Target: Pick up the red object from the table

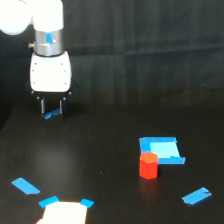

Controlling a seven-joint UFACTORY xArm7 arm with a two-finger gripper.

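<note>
Exterior view shows our gripper [52, 107] hanging apparently parted and empty, well apart from the red object [148, 165], which stands upright on the table [105, 165] against a blue square [161, 149].

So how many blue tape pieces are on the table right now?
6 visible: one under the hand at, the large patch behind the red object, one far right, one far left, two flanking the white sheet at and. More may lie off-frame.
</note>
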